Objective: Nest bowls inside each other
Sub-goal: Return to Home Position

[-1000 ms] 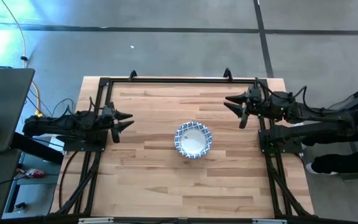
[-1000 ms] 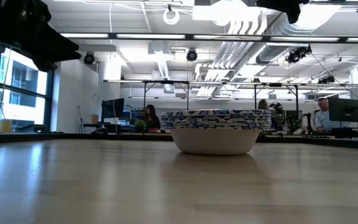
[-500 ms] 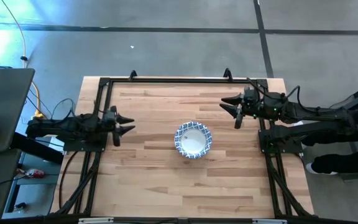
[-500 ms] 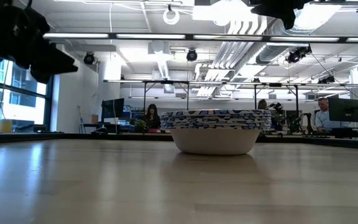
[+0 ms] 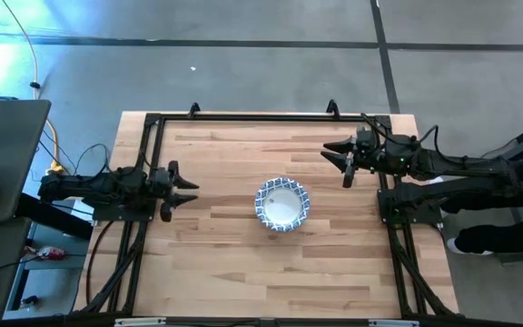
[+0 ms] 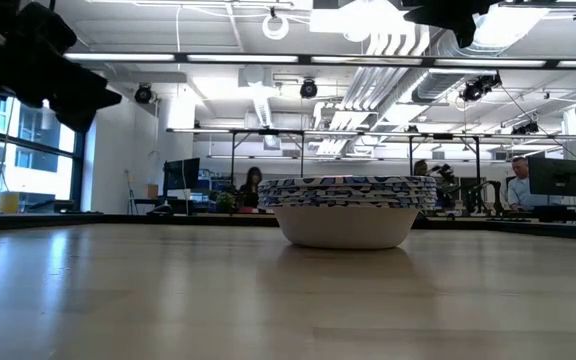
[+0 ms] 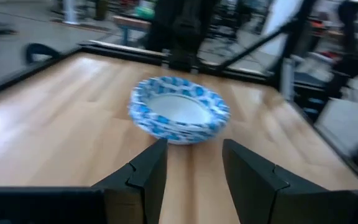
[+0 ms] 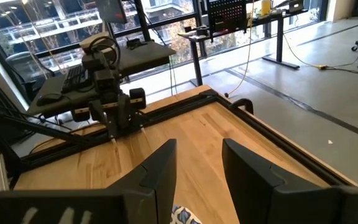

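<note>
The stack of bowls [image 5: 281, 203] sits a little right of the centre of the table [image 5: 225, 263] in the high view, and no loose bowl is seen anywhere else on the wood. In the low view the stack [image 6: 348, 212] shows several blue-patterned rims lying close one over another, level and not tilted, so I judge the nesting itself finished and only the retreat of the arms left.

The left gripper [image 5: 187, 189] is at the middle left of the high view, well apart from the stack, with its two fingers [image 7: 143, 176] spread and nothing between them. The right gripper [image 5: 336, 160] is at the upper right of the table, also apart from the bowls, and its fingers [image 8: 156, 171] are likewise spread and empty.

To do this step well, each arm should go back along its own side, towards the table's edge where its base is, and not cross the centre. The fingers should be kept high enough that nothing brushes the top rim, because a light stack like this may slide or tip from a small knock. Slow, even motion is enough; there is nothing to carry
</note>
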{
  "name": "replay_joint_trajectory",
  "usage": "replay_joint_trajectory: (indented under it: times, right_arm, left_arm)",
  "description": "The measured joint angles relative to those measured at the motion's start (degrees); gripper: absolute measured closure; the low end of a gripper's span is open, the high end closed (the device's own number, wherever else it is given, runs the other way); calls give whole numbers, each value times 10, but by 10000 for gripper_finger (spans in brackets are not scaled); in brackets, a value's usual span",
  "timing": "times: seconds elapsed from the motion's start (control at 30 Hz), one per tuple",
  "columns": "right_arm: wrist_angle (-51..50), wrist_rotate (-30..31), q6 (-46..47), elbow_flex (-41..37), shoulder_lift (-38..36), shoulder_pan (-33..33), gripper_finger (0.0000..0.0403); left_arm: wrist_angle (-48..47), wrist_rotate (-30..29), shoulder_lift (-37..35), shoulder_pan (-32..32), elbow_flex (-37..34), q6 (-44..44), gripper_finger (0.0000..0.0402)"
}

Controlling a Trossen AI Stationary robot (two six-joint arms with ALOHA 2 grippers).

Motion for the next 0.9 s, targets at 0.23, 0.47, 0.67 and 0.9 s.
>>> replay_joint_trajectory:
  times: [0.23, 0.47, 0.67, 0.9]
  right_arm:
    - [0, 14, 15, 0, 0, 0, 281]
    - [-13, 11, -14, 0, 0, 0, 281]
    - [-75, -43, -30, 0, 0, 0, 281]
    - [-137, -139, -43, 0, 0, 0, 281]
  left_arm:
    - [-7, 41, 1, 0, 0, 12, 257]
    - [-7, 10, 8, 0, 0, -10, 257]
    - [-7, 86, 10, 0, 0, 12, 257]
    - [-7, 38, 14, 0, 0, -57, 257]
